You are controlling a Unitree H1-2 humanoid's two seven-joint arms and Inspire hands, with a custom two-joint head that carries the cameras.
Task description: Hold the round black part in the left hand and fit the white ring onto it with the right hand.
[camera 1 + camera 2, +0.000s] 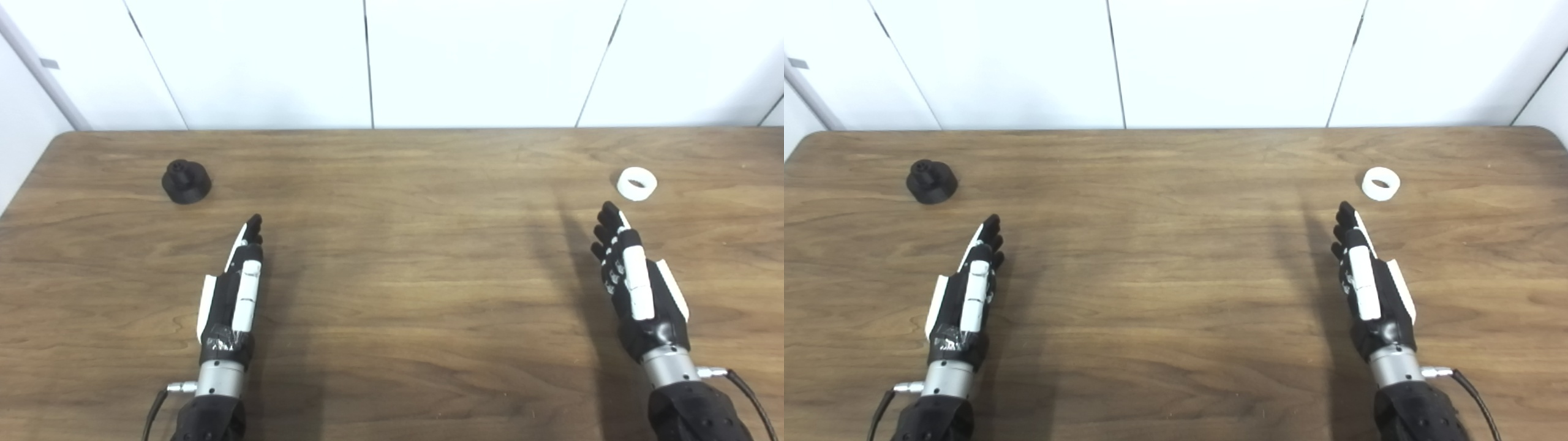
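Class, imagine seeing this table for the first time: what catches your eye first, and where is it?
Two black-and-white hands reach over the wooden table, the left hand and the right hand, both open and holding nothing. Beyond the left hand sits the round black part; just past the right hand's fingers lies the white ring.

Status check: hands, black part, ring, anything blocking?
Left hand and right hand open, empty. Black part far left, white ring far right, both untouched on table. Nothing in the way.

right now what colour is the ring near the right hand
White, plain with no pattern. The ring shows best in the left eye view, lying on the table just beyond the right hand.
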